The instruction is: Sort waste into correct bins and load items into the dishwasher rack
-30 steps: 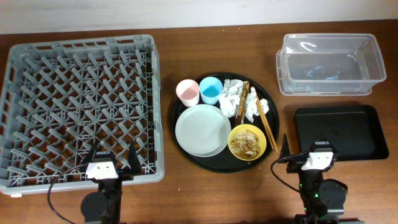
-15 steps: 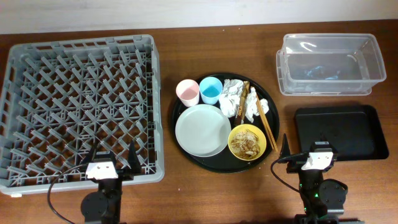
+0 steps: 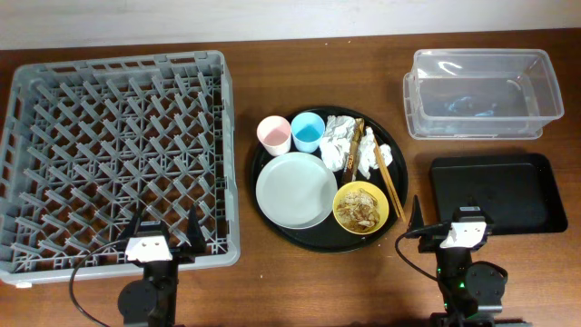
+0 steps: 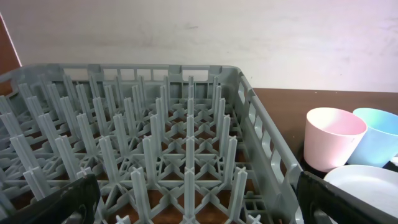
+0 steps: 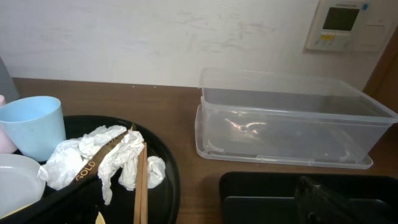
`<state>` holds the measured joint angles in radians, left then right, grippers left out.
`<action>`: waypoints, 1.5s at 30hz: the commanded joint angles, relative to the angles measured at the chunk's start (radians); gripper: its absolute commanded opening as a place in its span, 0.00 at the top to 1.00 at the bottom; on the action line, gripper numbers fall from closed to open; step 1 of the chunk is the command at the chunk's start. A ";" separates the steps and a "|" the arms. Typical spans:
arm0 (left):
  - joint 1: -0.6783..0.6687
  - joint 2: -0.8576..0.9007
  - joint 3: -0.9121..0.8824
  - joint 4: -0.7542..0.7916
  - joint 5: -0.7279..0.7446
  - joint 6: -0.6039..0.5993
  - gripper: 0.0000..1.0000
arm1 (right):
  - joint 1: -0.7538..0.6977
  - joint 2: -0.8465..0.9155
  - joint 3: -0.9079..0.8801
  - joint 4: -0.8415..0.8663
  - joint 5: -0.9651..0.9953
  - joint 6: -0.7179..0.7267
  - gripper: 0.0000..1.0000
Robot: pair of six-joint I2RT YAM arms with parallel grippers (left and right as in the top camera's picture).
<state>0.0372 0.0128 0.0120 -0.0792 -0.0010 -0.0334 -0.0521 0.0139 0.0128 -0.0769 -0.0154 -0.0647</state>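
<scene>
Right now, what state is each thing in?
Rack, empty.
Pink cup, upright, empty.
Blue cup, upright, empty.
Plate, bare.
Bowl, holding scraps.
Napkins, crumpled.
Chopsticks, lying across napkins.
Tub, lidless.
Rectangular tray, empty.
Left fingers, open.
Right fingers, open.

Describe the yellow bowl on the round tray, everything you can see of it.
The yellow bowl is small, round and looks like smooth plastic. It stands upright on the near right part of the round black tray. Brownish-beige food scraps cover its inside. The pale grey plate sits right against its left rim, and the chopsticks run close past its right side. Neither gripper is at it.
</scene>
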 commanded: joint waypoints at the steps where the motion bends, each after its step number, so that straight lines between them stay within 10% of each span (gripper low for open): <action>1: 0.005 -0.006 -0.003 -0.004 -0.003 0.016 0.01 | -0.008 -0.008 -0.007 -0.003 0.009 -0.006 0.01; 26: 0.005 -0.007 -0.003 0.015 0.008 0.009 0.01 | -0.008 -0.008 -0.007 -0.003 0.009 -0.006 0.01; 34: 0.004 -0.007 -0.003 0.387 0.890 -0.202 0.01 | -0.007 -0.008 -0.007 -0.003 0.009 -0.006 0.01; 39: 0.004 -0.006 0.019 0.697 0.862 -0.310 0.01 | -0.007 -0.008 -0.007 -0.003 0.009 -0.006 0.01; 45: 0.005 0.144 0.227 0.384 0.812 -0.253 0.01 | -0.008 -0.008 -0.007 -0.003 0.009 -0.006 0.01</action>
<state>0.0399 0.0467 0.0921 0.4393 0.8051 -0.3038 -0.0528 0.0139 0.0128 -0.0761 -0.0158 -0.0643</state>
